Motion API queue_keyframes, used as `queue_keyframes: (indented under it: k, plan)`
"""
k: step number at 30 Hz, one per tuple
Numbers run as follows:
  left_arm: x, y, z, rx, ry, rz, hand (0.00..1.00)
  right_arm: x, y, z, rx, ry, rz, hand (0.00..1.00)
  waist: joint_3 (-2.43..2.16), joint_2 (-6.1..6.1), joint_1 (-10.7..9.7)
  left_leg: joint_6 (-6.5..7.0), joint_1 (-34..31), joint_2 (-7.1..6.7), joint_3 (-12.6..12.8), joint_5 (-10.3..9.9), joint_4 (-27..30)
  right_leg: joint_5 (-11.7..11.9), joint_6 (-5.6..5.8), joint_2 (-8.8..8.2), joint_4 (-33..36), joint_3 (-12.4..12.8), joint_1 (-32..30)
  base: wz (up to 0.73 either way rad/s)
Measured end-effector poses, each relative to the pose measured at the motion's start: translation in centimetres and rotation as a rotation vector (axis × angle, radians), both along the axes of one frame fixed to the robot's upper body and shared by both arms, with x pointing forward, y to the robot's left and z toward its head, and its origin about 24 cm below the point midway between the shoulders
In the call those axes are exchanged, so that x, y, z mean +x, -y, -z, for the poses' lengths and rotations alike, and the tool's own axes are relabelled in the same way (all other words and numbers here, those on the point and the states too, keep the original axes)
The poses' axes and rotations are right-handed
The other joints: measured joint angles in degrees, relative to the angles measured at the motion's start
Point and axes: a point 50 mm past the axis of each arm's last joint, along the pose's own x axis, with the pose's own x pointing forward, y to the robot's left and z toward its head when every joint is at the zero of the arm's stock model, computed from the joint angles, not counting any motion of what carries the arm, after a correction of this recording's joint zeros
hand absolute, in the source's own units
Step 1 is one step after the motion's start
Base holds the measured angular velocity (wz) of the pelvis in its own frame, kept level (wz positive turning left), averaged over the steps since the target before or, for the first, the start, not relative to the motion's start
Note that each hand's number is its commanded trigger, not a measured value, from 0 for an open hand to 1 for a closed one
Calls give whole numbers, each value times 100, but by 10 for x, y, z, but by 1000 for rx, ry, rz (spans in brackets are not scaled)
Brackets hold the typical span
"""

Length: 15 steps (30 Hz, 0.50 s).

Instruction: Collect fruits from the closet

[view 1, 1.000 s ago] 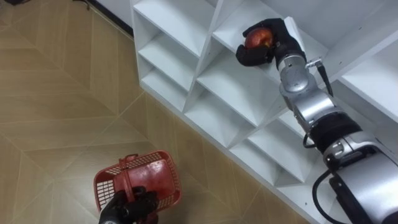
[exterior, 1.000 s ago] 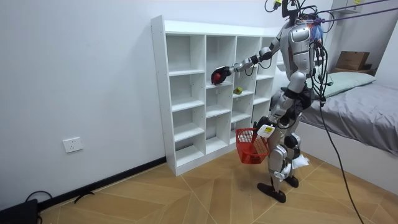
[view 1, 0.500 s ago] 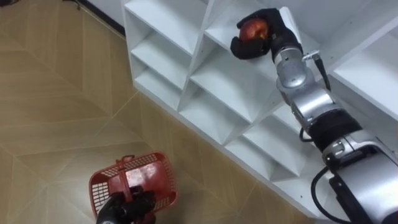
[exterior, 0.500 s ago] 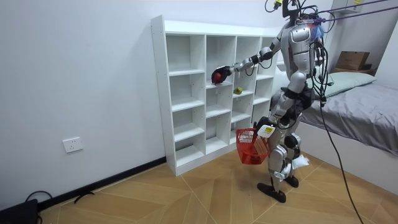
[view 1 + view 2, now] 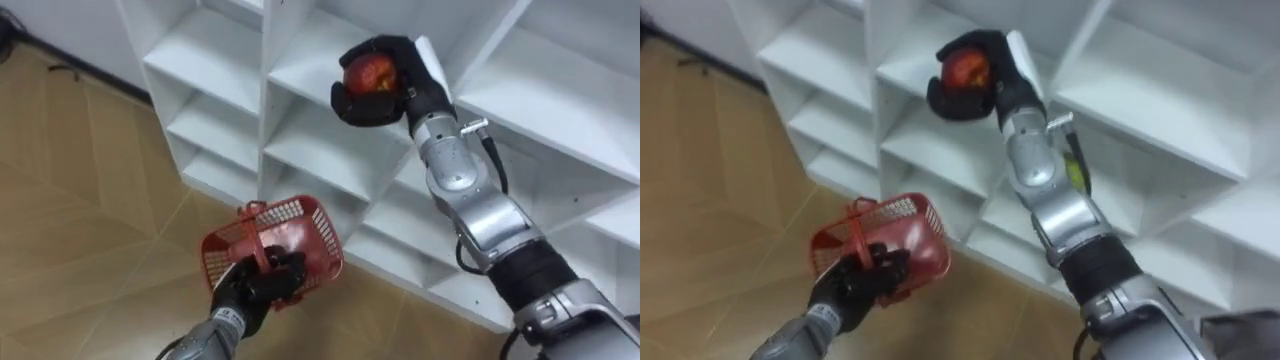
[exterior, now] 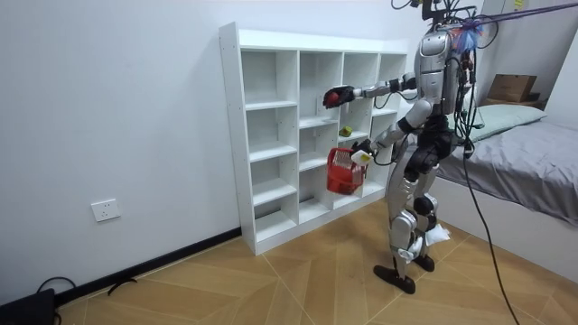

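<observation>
A red apple (image 5: pixel 371 73) sits in my right hand (image 5: pixel 352 103), whose fingers curl round it in front of the white shelf unit (image 5: pixel 205 62), at an upper compartment. My left hand (image 5: pixel 250 292) grips the handle of a red plastic basket (image 5: pixel 300 240), held up below and left of the apple. The basket's inside looks empty. In the room view I stand facing the shelves with the apple (image 6: pixel 332 96) out in front and the basket (image 6: pixel 341 171) at hip height. A small yellow-green fruit (image 6: pixel 344 132) lies on a middle shelf.
The shelf unit (image 6: pixel 271 135) stands against the white wall on a wooden floor. A bed (image 6: pixel 533 162) with a cardboard box beyond it is on the room view's right, behind me. A wall socket (image 6: pixel 105 210) is low on the wall.
My left hand has lifted the basket from knee height up toward the shelves. My right hand has drawn the apple out of the compartment and closer to me. The eye view has shifted.
</observation>
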Motion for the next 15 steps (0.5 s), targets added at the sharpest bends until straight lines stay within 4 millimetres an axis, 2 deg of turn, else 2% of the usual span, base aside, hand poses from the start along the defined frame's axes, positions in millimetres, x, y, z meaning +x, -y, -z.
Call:
queue_keyframes:
  k: [7,11,15]
  plan:
    - [-1,16,0,-27,-19,25,100,-10,-1,12,24,-55,-18,100,-41,109,-329,-3,291,0,43,16,-67,4,-3,4,-4,32,248,-3]
    - [2,20,-2,-34,-21,31,100,-20,-12,21,48,-89,-60,100,-37,183,-503,-3,352,0,69,17,-85,10,-6,13,0,115,271,-6]
    - [4,22,-4,-41,-14,27,100,-28,-11,34,58,-132,-53,100,-30,209,-527,-2,445,4,121,18,-140,9,-5,13,-1,149,309,-7]
